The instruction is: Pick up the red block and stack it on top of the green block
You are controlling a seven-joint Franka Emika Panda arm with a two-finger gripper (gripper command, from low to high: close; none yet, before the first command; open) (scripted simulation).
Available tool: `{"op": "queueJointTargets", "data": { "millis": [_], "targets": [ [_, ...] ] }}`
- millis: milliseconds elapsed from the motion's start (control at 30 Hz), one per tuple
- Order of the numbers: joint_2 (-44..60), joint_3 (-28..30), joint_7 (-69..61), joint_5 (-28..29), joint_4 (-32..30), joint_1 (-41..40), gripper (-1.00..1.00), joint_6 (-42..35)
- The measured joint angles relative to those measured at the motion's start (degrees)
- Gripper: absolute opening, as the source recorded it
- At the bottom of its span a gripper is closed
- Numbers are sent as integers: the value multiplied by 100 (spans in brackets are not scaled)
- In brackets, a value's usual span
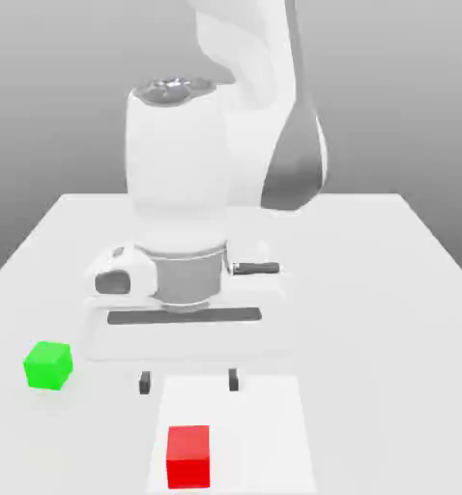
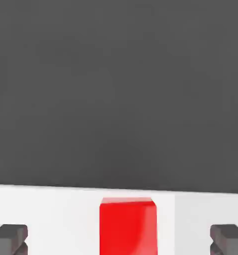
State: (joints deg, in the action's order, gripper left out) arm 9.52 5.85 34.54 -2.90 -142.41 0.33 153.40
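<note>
The red block (image 1: 188,456) rests on the white table near its front edge, on a slightly brighter white patch. The green block (image 1: 48,364) stands by itself on the table toward the exterior view's left, a little farther back than the red one. My gripper (image 1: 188,381) hangs open above the table just behind the red block, its two dark fingertips (image 1: 145,382) spread wide with nothing between them. In the hand view the red block (image 2: 127,225) lies midway between the open fingertips (image 2: 9,238), and my gripper (image 2: 119,240) is not touching it.
The white table (image 1: 389,290) stretches back to a grey backdrop. The arm's bulky white body (image 1: 177,164) rises over the table's middle, behind the gripper. A brighter rectangular patch (image 1: 264,425) marks the table surface around the red block.
</note>
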Motion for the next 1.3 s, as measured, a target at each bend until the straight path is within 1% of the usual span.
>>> {"op": "queueJointTargets", "data": {
  "millis": [167,200,433,600,767,1000,1067,1133,1300],
  "targets": [
    [1037,-148,-157,-167,98,-129,0,787],
    [1181,-182,-176,-193,119,-158,-100,908],
    [1185,-189,-168,-183,119,-165,-100,908],
    [294,-69,-44,37,-31,-122,-100,172],
    [-325,488,-1099,396,-429,-754,-100,-5],
    [-1060,1182,-3001,640,-1036,-2079,-100,-120],
    [-1240,1362,-3606,621,-1210,-2358,-100,-144],
    [-1212,1439,-4017,498,-1294,-2422,-100,-45],
    [-560,1331,-4584,-147,-1283,-2400,-100,559]
  ]
}}
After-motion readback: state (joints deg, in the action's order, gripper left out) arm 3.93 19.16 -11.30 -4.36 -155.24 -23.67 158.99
